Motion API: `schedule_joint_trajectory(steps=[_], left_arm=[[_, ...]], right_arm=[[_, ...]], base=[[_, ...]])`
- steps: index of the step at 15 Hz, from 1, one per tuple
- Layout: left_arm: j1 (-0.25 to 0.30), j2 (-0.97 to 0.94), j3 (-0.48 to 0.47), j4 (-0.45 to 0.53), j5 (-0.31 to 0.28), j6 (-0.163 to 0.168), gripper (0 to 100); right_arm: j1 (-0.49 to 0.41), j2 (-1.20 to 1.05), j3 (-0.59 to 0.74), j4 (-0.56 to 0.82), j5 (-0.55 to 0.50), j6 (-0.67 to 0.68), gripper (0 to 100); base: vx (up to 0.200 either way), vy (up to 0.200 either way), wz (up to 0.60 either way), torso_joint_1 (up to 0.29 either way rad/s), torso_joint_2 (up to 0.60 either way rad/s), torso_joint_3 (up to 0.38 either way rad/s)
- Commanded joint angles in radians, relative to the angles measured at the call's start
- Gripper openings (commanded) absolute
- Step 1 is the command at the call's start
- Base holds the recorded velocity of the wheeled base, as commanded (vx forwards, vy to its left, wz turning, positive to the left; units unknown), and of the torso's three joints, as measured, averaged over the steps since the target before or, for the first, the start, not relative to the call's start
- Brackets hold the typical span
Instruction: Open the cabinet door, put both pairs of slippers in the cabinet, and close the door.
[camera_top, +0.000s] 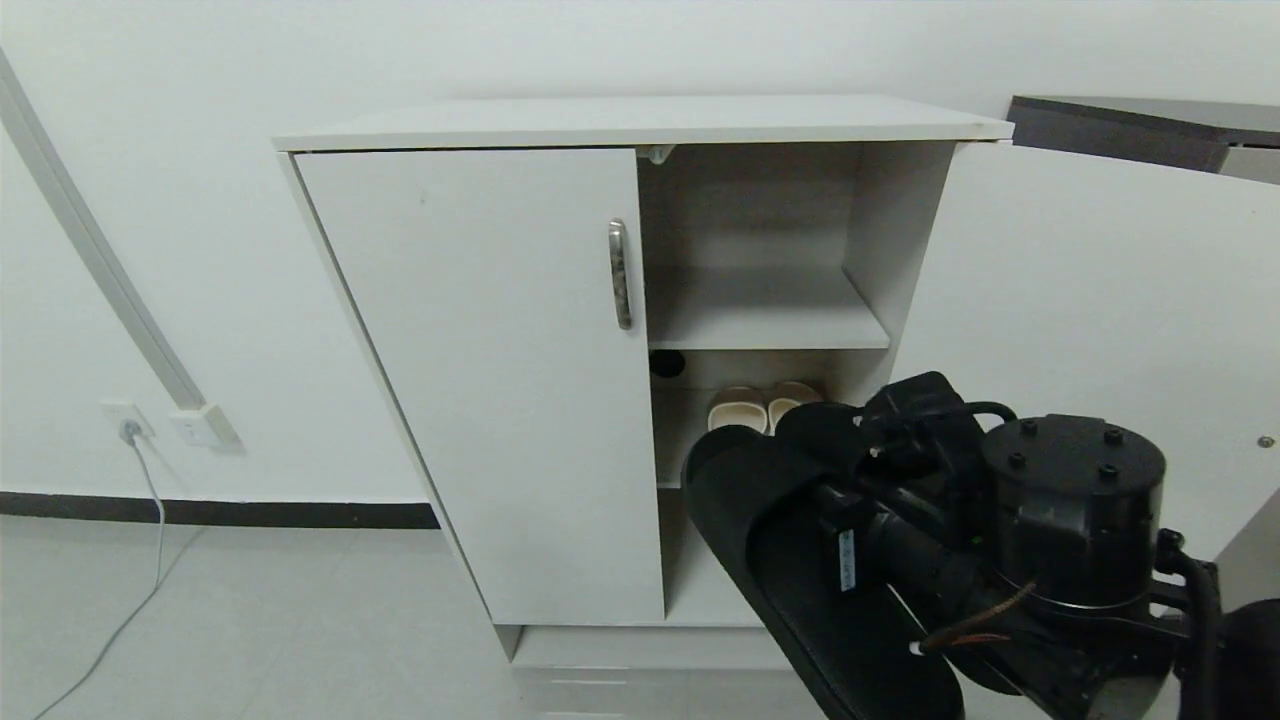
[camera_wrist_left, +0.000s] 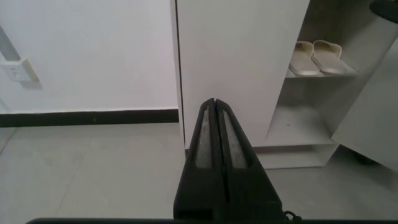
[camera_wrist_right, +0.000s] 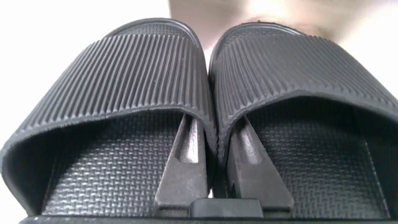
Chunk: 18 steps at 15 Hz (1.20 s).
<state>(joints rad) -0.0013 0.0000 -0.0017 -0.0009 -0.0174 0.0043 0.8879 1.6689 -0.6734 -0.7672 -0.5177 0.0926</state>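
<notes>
My right gripper (camera_wrist_right: 215, 134) pinches the black slippers (camera_wrist_right: 124, 81) together, one finger under each strap, the two inner walls clamped between them. Directly ahead of it stands the cabinet (camera_top: 640, 118) with its right door (camera_top: 1100, 300) swung open, the beige slippers (camera_top: 765, 408) side by side on the middle shelf (camera_wrist_left: 323, 75). My left gripper (camera_wrist_left: 214, 146), fingers pressed together on nothing, faces the closed left door (camera_wrist_left: 236, 62) from farther back.

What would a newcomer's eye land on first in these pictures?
A pair of black slippers, pinched side by side in the right arm's jaws, looms low in front of the cabinet. Its right door stands open, and a beige pair already sits on the lower shelf inside.
</notes>
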Motion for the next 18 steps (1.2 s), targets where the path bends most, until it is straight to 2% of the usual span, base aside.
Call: schedule_joint_trajectory(steps=[1,3,5,10,12,18], left_arm=[[0.000,0.002,0.000,-0.001,0.001,0.000,0],[0.000,0.002,0.000,-0.001,0.001,0.000,0],[0.000,0.002,0.000,-0.001,0.001,0.002,0],[0.000,0.002,0.000,0.001,-0.001,0.003,0],[0.000,0.002,0.000,0.001,0.001,0.003,0],[0.000,0.002,0.000,-0.001,0.001,0.003,0]], right_arm=[[0.043,0.092,-0.086,0.005,-0.084,0.019,0],[0.069,0.155,-0.206,0.051,-0.222,0.044,0],[0.089,0.153,-0.275,0.126,-0.292,0.056,0],[0.049,0.157,-0.578,0.470,-0.328,0.150,0],[0.029,0.175,-0.646,0.522,-0.331,0.165,0],[0.005,0.183,-0.644,0.529,-0.331,0.171,0]], base=[[0.000,0.000,0.00,0.000,0.00,0.000],[0.000,0.000,0.00,0.000,0.00,0.000],[0.000,0.000,0.00,0.000,0.00,0.000],[0.000,0.000,0.00,0.000,0.00,0.000],[0.000,0.000,0.00,0.000,0.00,0.000],[0.000,0.000,0.00,0.000,0.00,0.000]])
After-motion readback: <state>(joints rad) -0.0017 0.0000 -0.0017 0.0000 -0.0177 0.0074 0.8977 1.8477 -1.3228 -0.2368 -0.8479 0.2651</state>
